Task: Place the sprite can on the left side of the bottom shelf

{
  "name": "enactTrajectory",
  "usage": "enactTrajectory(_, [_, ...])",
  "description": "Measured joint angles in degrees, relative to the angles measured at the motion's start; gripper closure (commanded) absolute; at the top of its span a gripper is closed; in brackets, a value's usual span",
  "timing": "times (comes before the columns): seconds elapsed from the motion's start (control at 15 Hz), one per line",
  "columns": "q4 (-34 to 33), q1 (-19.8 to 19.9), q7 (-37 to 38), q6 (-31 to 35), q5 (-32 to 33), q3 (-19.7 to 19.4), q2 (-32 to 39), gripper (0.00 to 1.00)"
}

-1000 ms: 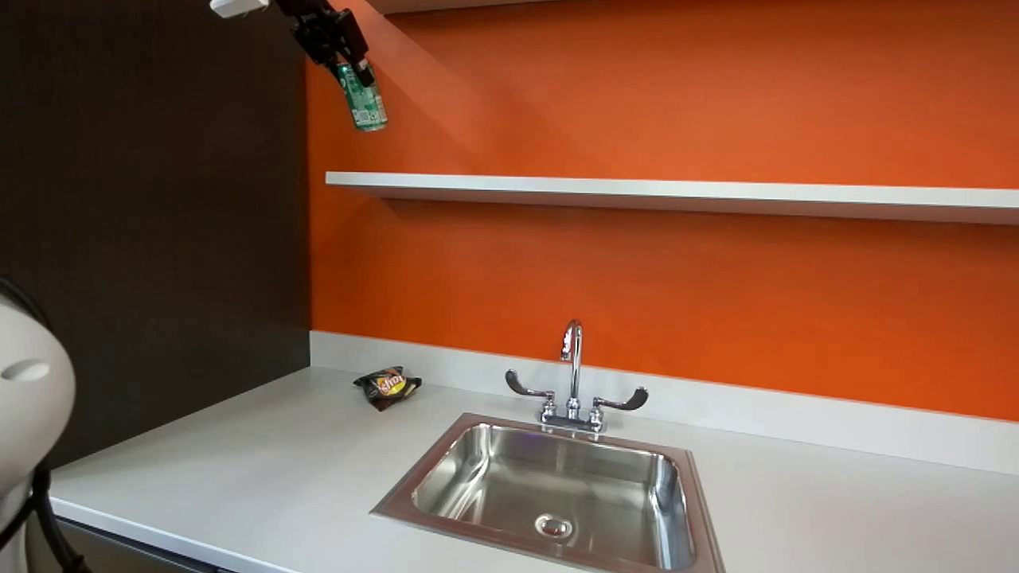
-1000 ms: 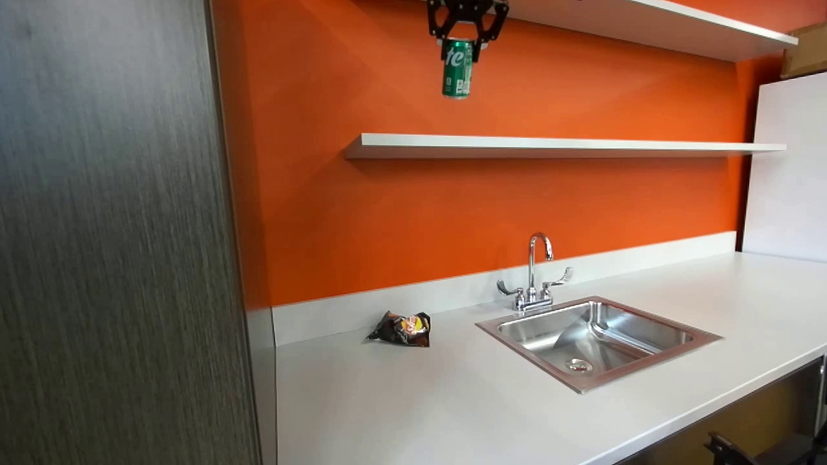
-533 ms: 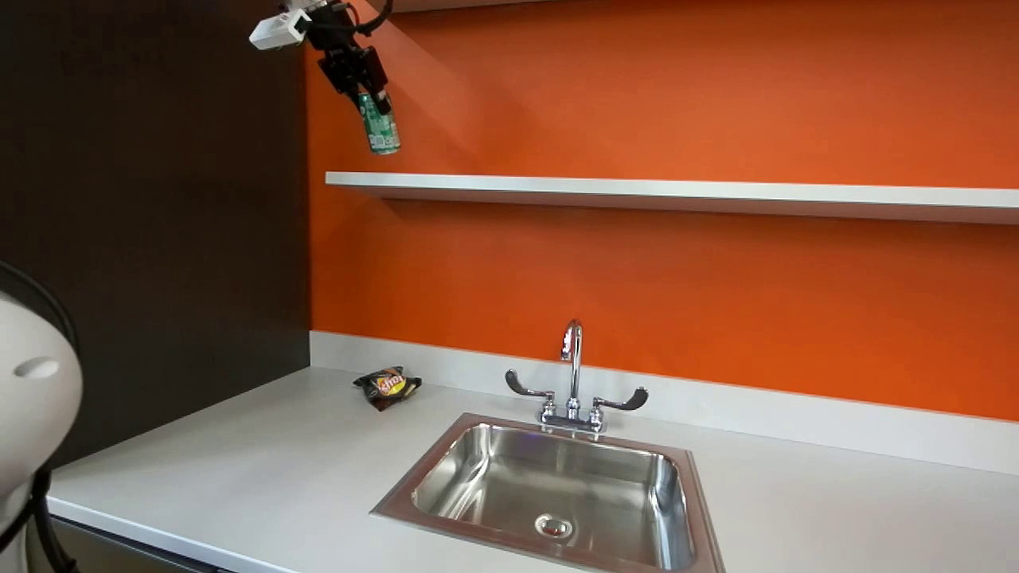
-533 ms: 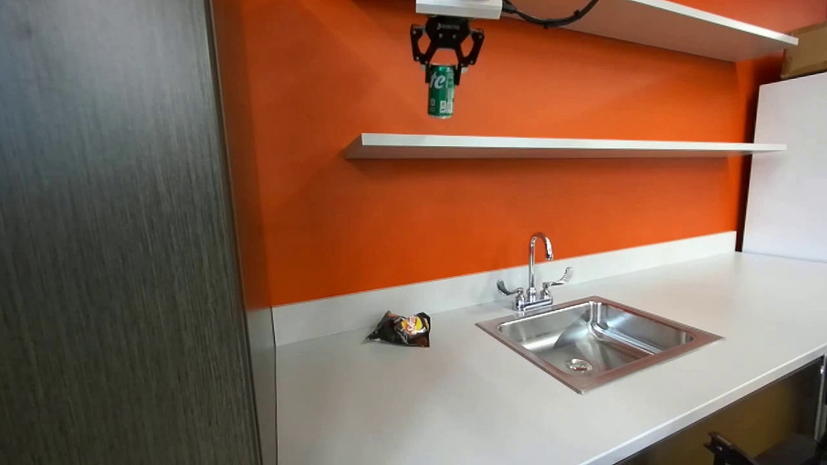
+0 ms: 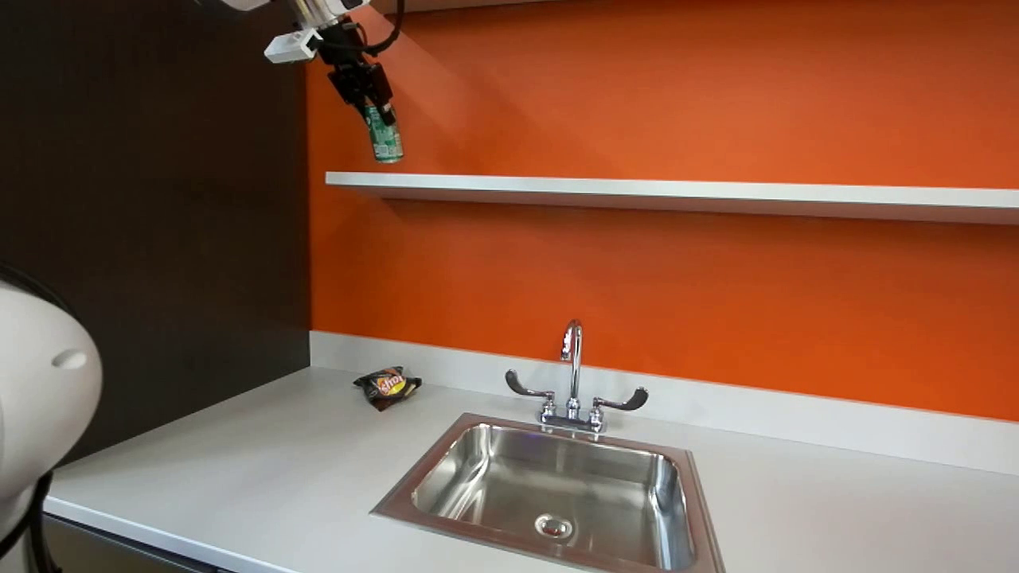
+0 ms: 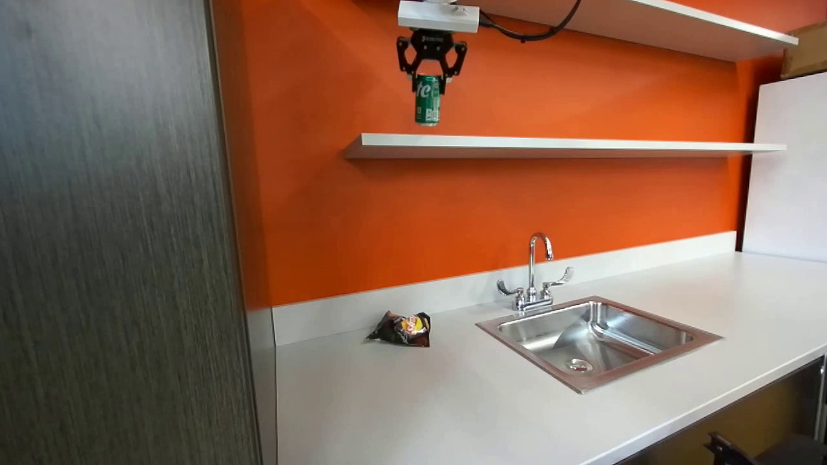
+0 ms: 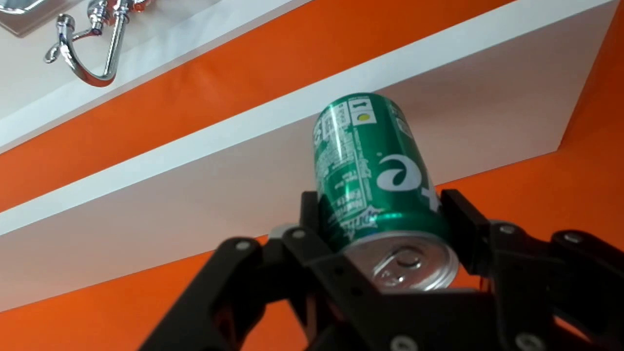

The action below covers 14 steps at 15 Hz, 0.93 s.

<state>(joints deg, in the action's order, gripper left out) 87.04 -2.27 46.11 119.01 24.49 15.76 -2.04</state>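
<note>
White counter (image 5: pixel 239 461): dark snack packet (image 5: pixel 388 387) noted near the back left corner; steel sink (image 5: pixel 493 509) let in, well apart from the left edge; chrome faucet (image 5: pixel 574 390) mounted behind it, near the back edge.

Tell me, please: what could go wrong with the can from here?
The sprite can looks tilted in an exterior view, so it might tip over when released. It hangs near the left end of the bottom shelf, so a sideways error could put it past the edge. If the gripper slips, the sprite can could drop onto the counter.

Dark snack bag (image 6: pixel 400 330) on pale countertop (image 6: pixel 375 407)
</note>
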Motion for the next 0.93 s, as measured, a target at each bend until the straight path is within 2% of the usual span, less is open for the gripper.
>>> enactTrajectory(0.93, [-10.1,-5.6,2.5,-2.5,0.8,-6.3,8.9,0.62])
